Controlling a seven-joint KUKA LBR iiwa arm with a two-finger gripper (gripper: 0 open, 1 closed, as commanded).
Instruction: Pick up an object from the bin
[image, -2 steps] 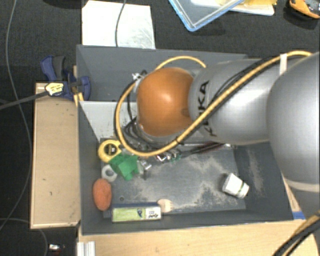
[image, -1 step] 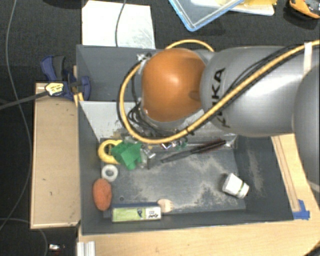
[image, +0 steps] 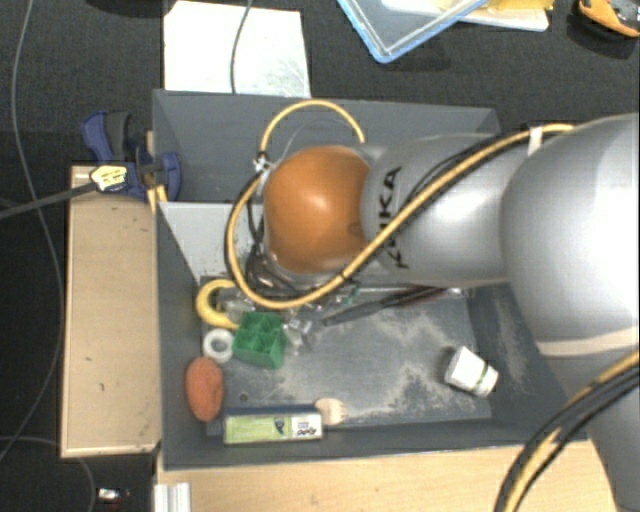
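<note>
A grey metal bin (image: 400, 350) with a dusty floor is seen; at its left a green studded block (image: 261, 340) is laid, with a white ring (image: 218, 345) just beside it and a yellow curved piece (image: 210, 297) behind; a reddish-brown oval (image: 204, 388) is set near the front-left corner; a green-labelled stick (image: 265, 428) and a small beige piece (image: 330, 408) are laid along the front wall; a white cylinder (image: 470, 371) is set well apart at the right.

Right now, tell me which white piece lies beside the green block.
The small white ring, left of the green block and nearly touching it. The white cylinder lies alone far to the right.
</note>
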